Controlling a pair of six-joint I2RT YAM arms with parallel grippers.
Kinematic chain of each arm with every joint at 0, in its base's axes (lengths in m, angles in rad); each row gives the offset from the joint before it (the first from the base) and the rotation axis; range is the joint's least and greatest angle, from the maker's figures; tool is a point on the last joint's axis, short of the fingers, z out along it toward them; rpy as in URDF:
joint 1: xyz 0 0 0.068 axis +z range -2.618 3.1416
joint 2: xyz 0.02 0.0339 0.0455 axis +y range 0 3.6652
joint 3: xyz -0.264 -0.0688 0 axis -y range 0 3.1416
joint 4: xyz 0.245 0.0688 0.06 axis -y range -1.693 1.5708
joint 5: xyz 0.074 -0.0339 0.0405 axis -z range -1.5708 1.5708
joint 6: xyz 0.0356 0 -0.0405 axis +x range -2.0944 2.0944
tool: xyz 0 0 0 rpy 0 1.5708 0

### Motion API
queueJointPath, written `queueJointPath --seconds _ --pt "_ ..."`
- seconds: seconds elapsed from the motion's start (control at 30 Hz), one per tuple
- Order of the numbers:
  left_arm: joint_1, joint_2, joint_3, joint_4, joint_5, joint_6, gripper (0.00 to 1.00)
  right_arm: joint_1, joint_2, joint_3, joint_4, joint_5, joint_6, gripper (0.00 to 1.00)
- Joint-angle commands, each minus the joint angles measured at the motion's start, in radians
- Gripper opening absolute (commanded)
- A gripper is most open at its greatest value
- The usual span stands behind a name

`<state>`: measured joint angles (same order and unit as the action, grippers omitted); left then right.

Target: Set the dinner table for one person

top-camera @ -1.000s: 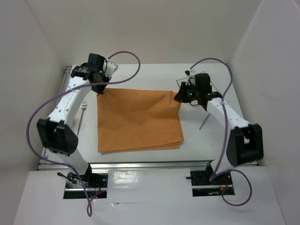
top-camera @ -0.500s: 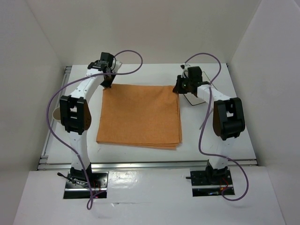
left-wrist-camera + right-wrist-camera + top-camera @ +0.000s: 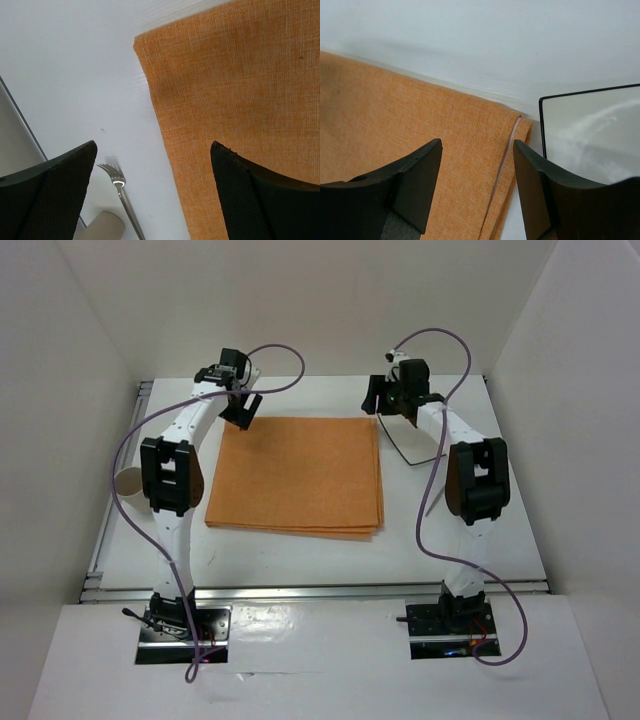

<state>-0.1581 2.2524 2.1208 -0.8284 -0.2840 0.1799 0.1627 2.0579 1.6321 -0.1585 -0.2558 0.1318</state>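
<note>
We judged the step in hand to be the laying of the orange woven rectangular cloth [image 3: 295, 475] as a place mat. It lay flat, in folded layers, about the middle of the large plain white flat counter [image 3: 300, 560], which carried everything else in view. The left tool [image 3: 243, 410] hung over the cloth's 11 o'clock corner with its jaws wide apart and nothing between them. The right tool [image 3: 385, 400] hung over the 1 o'clock corner, likewise spread and empty. In the right wrist view the small square white plate with a dark rim [image 3: 590, 130] lay just beside that corner, at its 3 o'clock; whether it touched the fold we could not tell. A silver metal fork [image 3: 120, 187] and a beige round cup [image 3: 128, 480] lay on the counter at the cloth's 9 o'clock, apart from its edge. The next move, in our judgement, called for the right tool to turn to the plate, catch its low thin rim, which offered little to bite on, and carry it to the cloth's centre, with the cutlery to follow. We could read no brand, label or writing anywhere.
</note>
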Motion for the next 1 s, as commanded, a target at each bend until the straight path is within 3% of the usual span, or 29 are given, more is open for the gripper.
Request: queueJointPath --seconds 0.0,0.1,0.23,0.33,0.57,0.9,0.97 --pt "0.012 -0.072 -0.001 -0.038 0.032 -0.077 1.0 -0.008 -0.086 0.023 0.003 0.023 -0.024 0.67" --pt "0.012 -0.151 -0.108 -0.05 0.077 -0.092 1.0 -0.008 -0.188 -0.067 0.004 0.001 0.023 0.67" --pt "0.022 -0.247 -0.333 -0.039 0.138 -0.092 1.0 -0.008 -0.317 -0.352 -0.044 0.001 0.094 0.67" --pt "0.032 -0.307 -0.499 0.003 0.164 -0.092 0.94 -0.008 -0.387 -0.518 -0.081 0.001 0.147 0.67" --pt "0.1 -0.381 -0.642 0.015 0.253 -0.092 0.91 0.031 -0.443 -0.745 -0.027 -0.066 0.186 0.67" --pt "0.127 -0.479 -0.743 0.015 0.273 -0.083 0.93 0.04 -0.424 -0.825 0.074 -0.135 0.238 0.45" --pt "0.138 -0.504 -0.754 0.015 0.273 -0.083 0.93 0.04 -0.415 -0.825 0.083 -0.126 0.238 0.19"
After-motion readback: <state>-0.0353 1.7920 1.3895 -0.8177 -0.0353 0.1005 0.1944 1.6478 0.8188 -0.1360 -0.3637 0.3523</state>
